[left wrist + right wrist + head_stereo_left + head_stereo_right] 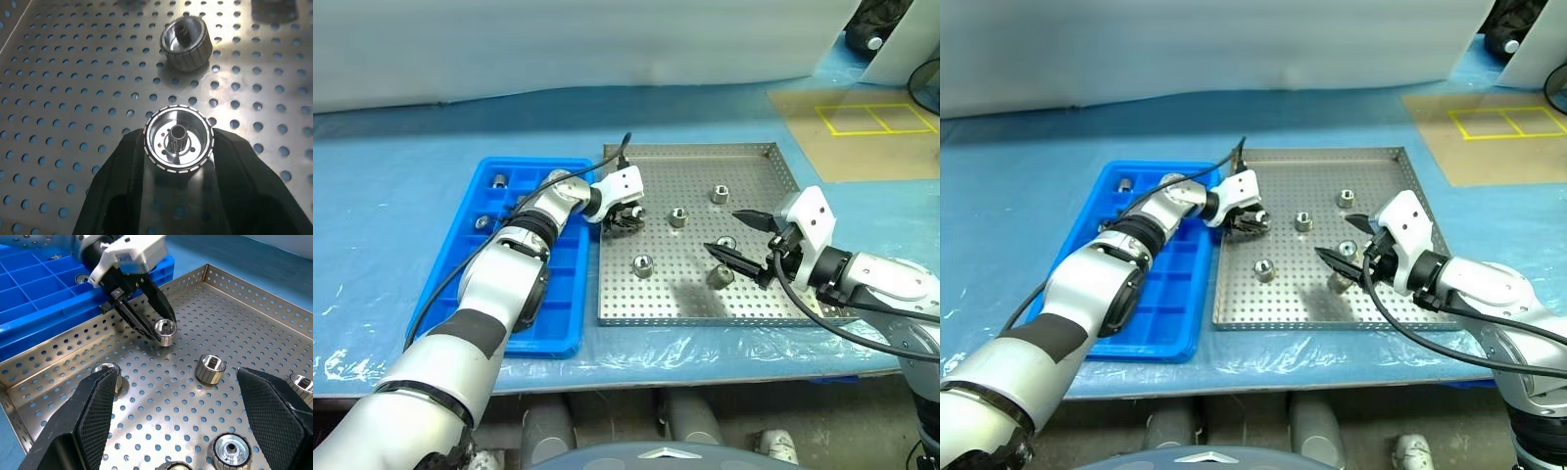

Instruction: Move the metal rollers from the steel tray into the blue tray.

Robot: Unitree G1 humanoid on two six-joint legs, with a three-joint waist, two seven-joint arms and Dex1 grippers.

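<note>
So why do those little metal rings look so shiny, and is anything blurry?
Left wrist view: the roller held by the left gripper glints brightly, and the black fingers look soft. Right wrist view: light streaks on the steel tray. Left eye view: a dark shadow lies on the tray near the right gripper.

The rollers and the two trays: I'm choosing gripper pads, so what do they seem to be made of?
Rollers: polished metal, probably steel; mirror-bright rims with a ribbed side. Steel tray: matte silver-grey sheet metal, punched with rows of holes, with a low folded rim. Blue tray: likely moulded plastic; uniform bright blue with a soft sheen and thin divider walls.
</note>
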